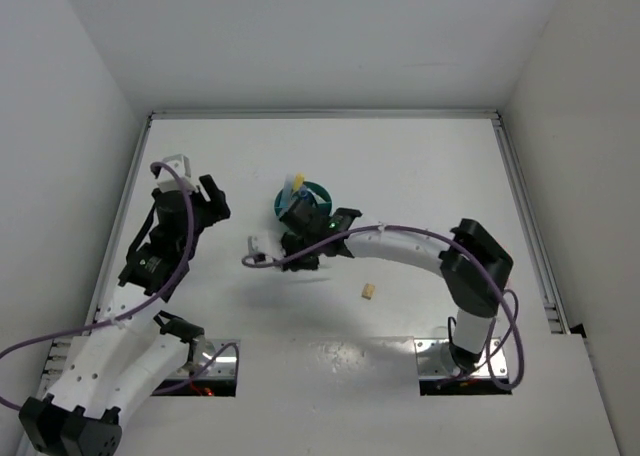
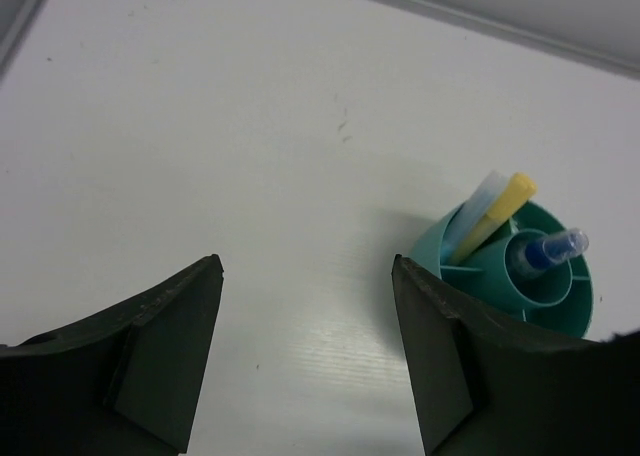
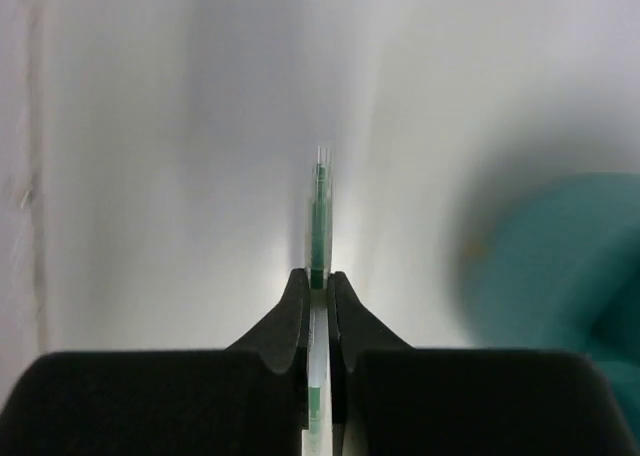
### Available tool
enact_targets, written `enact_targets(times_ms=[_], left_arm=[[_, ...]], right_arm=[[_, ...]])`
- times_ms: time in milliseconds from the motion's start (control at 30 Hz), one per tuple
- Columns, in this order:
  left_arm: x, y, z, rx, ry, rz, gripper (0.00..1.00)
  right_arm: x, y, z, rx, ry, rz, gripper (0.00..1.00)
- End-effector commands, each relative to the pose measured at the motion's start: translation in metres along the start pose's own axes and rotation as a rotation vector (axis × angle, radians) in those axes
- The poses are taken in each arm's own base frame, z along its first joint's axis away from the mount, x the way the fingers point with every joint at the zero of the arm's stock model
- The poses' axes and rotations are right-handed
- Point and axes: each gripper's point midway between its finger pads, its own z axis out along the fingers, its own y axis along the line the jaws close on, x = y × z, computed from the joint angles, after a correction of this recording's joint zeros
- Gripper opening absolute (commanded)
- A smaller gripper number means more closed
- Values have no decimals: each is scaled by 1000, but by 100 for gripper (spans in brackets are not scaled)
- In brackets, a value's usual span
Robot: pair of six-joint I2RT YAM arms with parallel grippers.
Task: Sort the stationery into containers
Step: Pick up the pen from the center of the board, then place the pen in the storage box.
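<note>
The right gripper [image 3: 318, 279] pinches the thin green plastic pen [image 3: 319, 206] at centre frame. The left gripper [image 2: 305, 306] has its fingers spread and holds nothing. The teal round plastic organiser [image 3: 560, 266] sits at right of the frame. Risk: the narrow pinch may let the pen pivot and strike the organiser's rim.

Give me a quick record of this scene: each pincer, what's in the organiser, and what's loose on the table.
left pincer: open, empty, over bare table beside the teal organiser
right pincer: shut on thin green pen
organiser contents: yellow stick and pale stick leaning in the outer ring; blue-capped tube in the central well
loose: tan block on the table
</note>
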Motion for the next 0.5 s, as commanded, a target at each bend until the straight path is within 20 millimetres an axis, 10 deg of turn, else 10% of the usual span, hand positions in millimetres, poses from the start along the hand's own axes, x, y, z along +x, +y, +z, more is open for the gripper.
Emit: enact_targets(times_ms=[0, 267, 467], left_arm=[[-18, 17, -7, -96, -93, -75, 74], [-11, 14, -3, -83, -74, -60, 74], [-8, 13, -1, -78, -61, -47, 74]], right_arm=[[-124, -105, -111, 541, -405, 161, 0], [-147, -161, -134, 756, -516, 360, 0], [-151, -175, -104, 677, -546, 329, 0]])
